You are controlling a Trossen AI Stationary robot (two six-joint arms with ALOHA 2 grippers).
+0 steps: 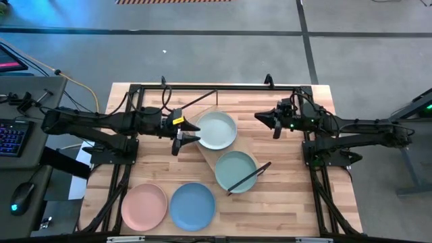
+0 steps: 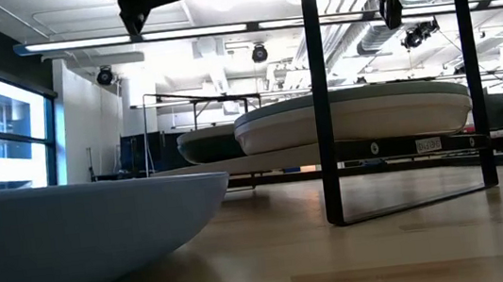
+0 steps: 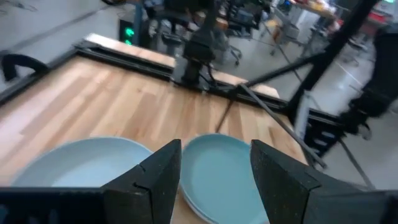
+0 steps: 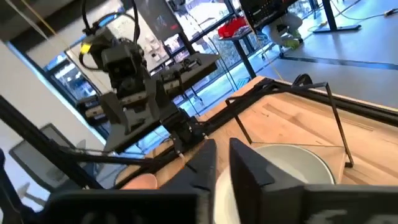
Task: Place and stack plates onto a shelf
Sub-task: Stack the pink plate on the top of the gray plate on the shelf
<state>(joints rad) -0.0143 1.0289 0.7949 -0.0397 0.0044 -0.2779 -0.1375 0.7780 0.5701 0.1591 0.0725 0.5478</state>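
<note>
Far left first: a keyboard (image 1: pixel 12 137) and mouse (image 1: pixel 21 194) on a side desk, clear of the work. Then the left gripper (image 1: pixel 190 138), hanging just beside the pale mint plate (image 1: pixel 216 130), fingers (image 3: pixel 160 180) parted with a clear gap, holding nothing. Looks like either a fresh release or a lining-up, hard to call which. Down at the near edge, the pink plate (image 1: pixel 144 206) and the light blue plate (image 1: pixel 192 206), side by side on the bare tabletop (image 1: pixel 283 202), apparently waiting their turn.

Centre now: the shelf (image 1: pixel 206 152), set on a slant, carrying the pale mint plate at its far end and the sage green plate (image 1: pixel 235 170) at its near end, nearly touching. Board filled end to end, so probably stacking from here on. From the low camera, both plates riding well above the table on the thin dark frame (image 2: pixel 321 104).

Over to the right: the right gripper (image 1: pixel 268 120), held up near the shelf's far end, well apart from any plate. Fingers close together, only a narrow slit, nothing between them; likely parked.

Underneath, pale butcher-block wood inside a black frame. Beyond, a grey floor, big windows, white ceiling with pipes and lamps.
</note>
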